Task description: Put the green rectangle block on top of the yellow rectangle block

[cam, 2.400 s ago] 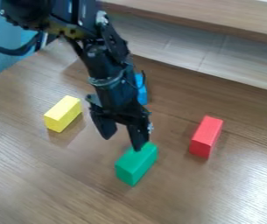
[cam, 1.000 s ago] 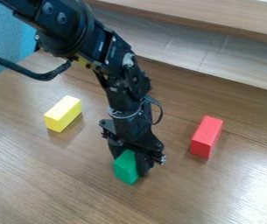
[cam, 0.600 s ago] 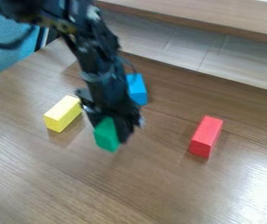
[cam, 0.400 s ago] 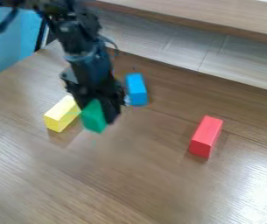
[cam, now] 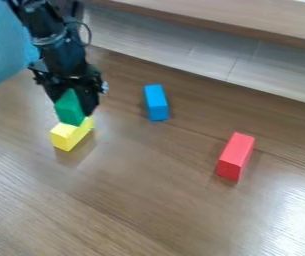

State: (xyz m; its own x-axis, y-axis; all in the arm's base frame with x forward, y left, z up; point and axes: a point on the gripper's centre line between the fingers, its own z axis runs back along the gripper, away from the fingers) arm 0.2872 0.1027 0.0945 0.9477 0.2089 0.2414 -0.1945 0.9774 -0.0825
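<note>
The black two-finger gripper clamps the green rectangular block above the yellow rectangular block; contact is indeterminate. Image-right of the yellow block lie a blue rectangular block and, farther out, a red rectangular block.

tabletop: brown wood grain, faint seams, glossy
pale panel: greyish, thin joint lines, along the tabletop's far edge
ledge: light brown wood, beyond the panel
blue surface: upper left, past the tabletop's edge
light: whitish glare at lower right, on the wood
</note>
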